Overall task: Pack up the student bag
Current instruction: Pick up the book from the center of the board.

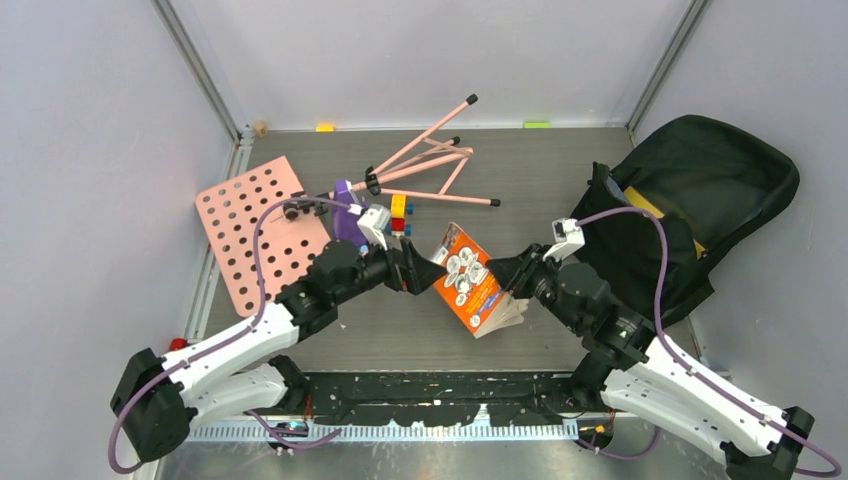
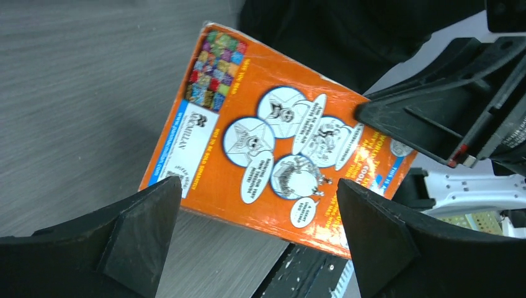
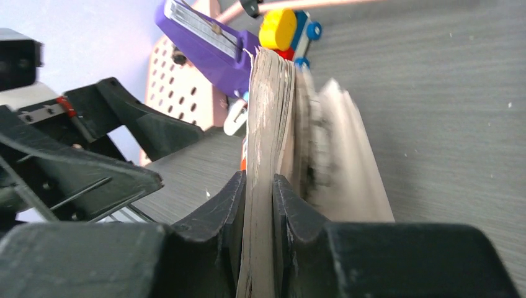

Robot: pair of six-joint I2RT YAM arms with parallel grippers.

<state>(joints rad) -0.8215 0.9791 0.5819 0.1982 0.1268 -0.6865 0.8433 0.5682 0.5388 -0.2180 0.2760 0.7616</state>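
Right claw [image 3: 259, 184] pinches orange book [image 2: 279, 139]; left claw [image 2: 257, 197] gapes; student bag [image 1: 725, 170] holds yellow item [image 1: 648, 205].

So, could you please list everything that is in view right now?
orange paperback book: one, orange cover, table centre
black fabric backpack: one, black, far right, open
flat yellow item: one, yellow, inside the backpack
pink perforated board: one, pink, left
pink folding rod stand: one, pink with black tips, rear centre
purple clip-like tool: one, purple, beside the board
small block toy: one, yellow, red and blue, right of the tool
left gripper: one, black, open, at the book's left edge
right gripper: one, black, shut on the book
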